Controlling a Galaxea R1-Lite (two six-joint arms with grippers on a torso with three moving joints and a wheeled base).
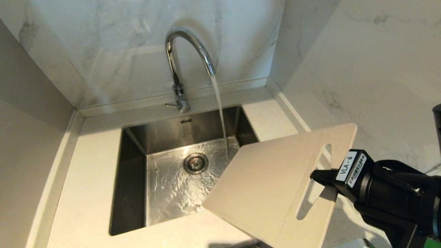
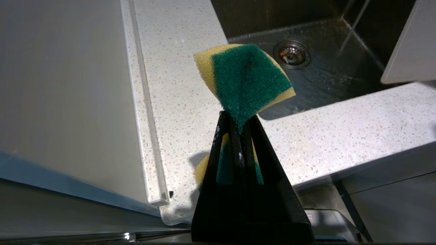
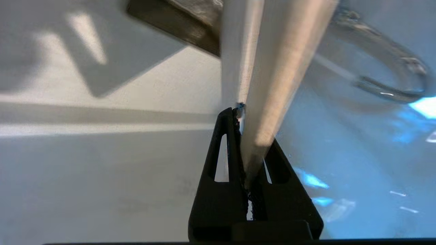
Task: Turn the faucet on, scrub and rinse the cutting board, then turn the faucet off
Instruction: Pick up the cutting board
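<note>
Over right rim of steel sink [image 1: 132, 179] — large cream-white plastic cutting board [image 1: 265, 182] held tilted, near stream, not yet under it. Tall chrome gooseneck faucet [image 1: 179, 58] already running. Right gripper [image 1: 318, 176] clamped on board's slotted end; left gripper [image 2: 238, 119] pinching green-and-yellow sponge [image 2: 243, 76] above counter's front-left edge. Scrub, rinse, shut-off remain. Gripper tag reads "VLA-6".

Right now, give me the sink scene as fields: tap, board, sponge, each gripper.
tap: shiny chrome gooseneck faucet running, stream falling into the steel sink
board: cream-white plastic cutting board held tilted over the sink's right front corner, beside the stream, not under it
sponge: green-and-yellow sponge held above the speckled counter
left gripper: shut on sponge
right gripper: shut on board at its handle slot
</note>
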